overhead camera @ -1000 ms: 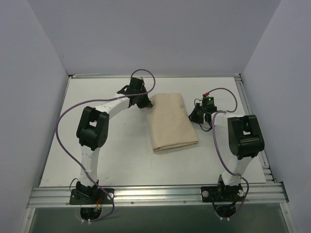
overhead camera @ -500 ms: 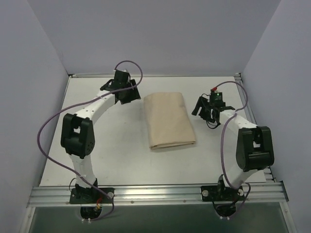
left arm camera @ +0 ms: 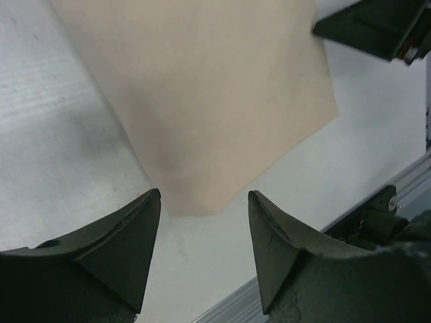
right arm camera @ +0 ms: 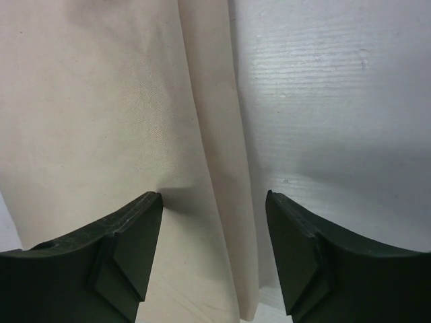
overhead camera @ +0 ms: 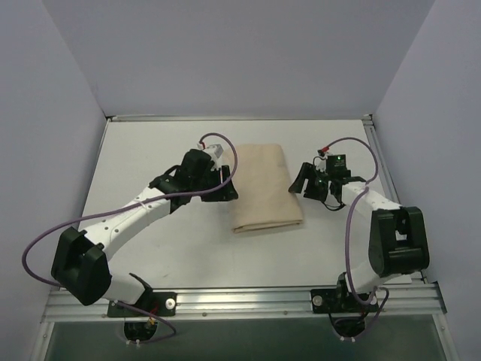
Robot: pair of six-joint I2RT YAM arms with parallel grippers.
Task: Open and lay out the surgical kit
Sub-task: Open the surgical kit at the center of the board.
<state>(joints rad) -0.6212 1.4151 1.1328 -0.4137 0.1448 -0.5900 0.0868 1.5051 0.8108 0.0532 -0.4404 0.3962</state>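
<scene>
The surgical kit (overhead camera: 259, 188) lies as a folded beige cloth bundle in the middle of the white table. My left gripper (overhead camera: 228, 188) is open at the bundle's left edge. In the left wrist view its jaws (left arm camera: 204, 195) frame a corner of the cloth (left arm camera: 202, 94) with nothing between them. My right gripper (overhead camera: 299, 182) is open at the bundle's right edge. In the right wrist view it (right arm camera: 214, 195) straddles the folded edge of the cloth (right arm camera: 101, 114), one fingertip over the fabric and the other over bare table. Whatever is inside the wrap is hidden.
An aluminium rail (overhead camera: 240, 297) runs along the table's near edge and also shows in the left wrist view (left arm camera: 350, 202). Grey walls enclose the table on three sides. Purple cables loop off both arms.
The left gripper left the cloth's far left corner, swung out, and came back lower along the left edge. The right gripper pulled back slightly and returned to the right edge.
</scene>
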